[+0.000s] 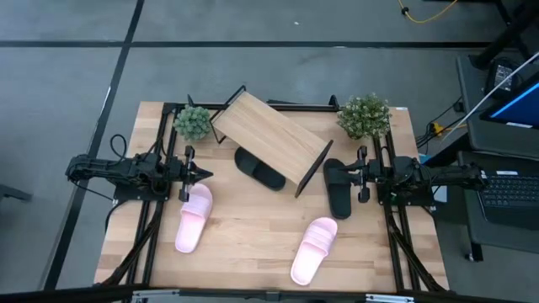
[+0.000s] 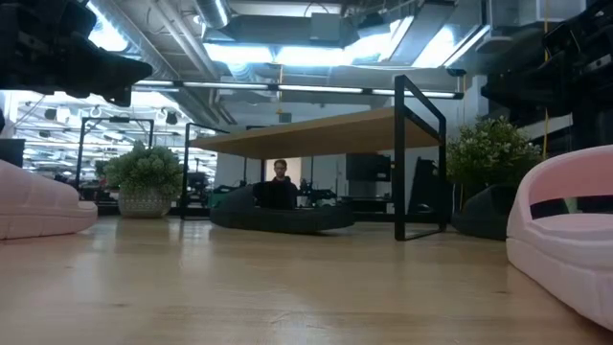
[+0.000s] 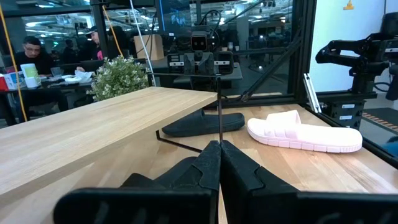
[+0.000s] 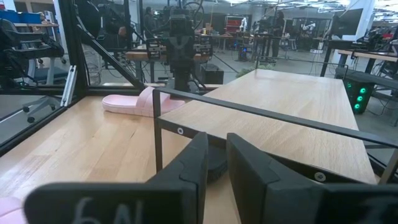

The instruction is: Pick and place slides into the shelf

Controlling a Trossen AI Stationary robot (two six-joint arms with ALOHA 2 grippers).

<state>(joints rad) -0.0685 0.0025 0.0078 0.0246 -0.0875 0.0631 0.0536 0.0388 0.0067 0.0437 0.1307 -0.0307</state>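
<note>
The shelf [image 1: 271, 138], a light-wood board on a thin black frame, stands turned askew at the table's middle. One black slide [image 1: 258, 171] lies partly under its near edge, sole on the table. The other black slide [image 1: 338, 192] lies flat right of the shelf. One pink slide [image 1: 193, 219] lies at the near left, the other [image 1: 313, 250] at the near right. My left gripper [image 1: 206, 175] hovers shut just beyond the left pink slide. My right gripper [image 1: 330, 172] hangs over the right black slide's far end [image 4: 216, 163], its fingers a narrow gap apart, touching nothing.
Two small potted plants [image 1: 193, 122] [image 1: 364, 115] stand at the shelf's far corners. Black frame rails run along both table sides [image 1: 156, 227] [image 1: 396, 236]. Bare tabletop [image 1: 253, 227] lies between the pink slides. A desk with a laptop [image 1: 505, 168] stands right of the table.
</note>
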